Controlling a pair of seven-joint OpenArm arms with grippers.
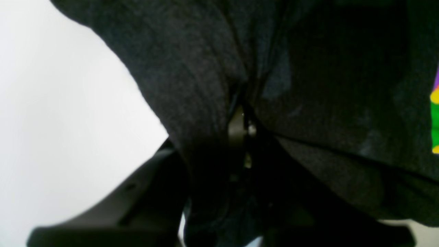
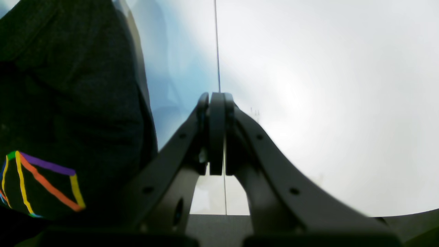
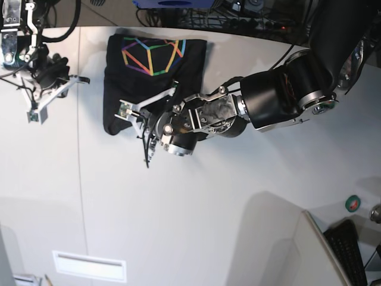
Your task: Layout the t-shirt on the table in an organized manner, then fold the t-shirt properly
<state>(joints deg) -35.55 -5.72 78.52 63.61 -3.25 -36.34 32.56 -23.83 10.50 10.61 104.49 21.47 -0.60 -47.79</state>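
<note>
The black t-shirt (image 3: 149, 77) lies bunched into a rough square at the far middle of the white table (image 3: 214, 208), its rainbow line print (image 3: 152, 55) facing up. My left gripper (image 3: 156, 113) is at the shirt's near edge. In the left wrist view it (image 1: 241, 128) is shut on a gathered fold of the black t-shirt (image 1: 192, 68), which covers most of the fingers. My right gripper (image 3: 56, 71) is left of the shirt, apart from it. In the right wrist view it (image 2: 216, 103) is shut and empty above the table (image 2: 325, 103), with the shirt (image 2: 68, 96) at its left.
A thin dark seam (image 3: 80, 179) runs along the table's left part and also shows in the right wrist view (image 2: 216, 51). A keyboard (image 3: 352, 250) and a small green round object (image 3: 353, 203) are at the right edge. Cables (image 3: 250, 15) lie behind the table.
</note>
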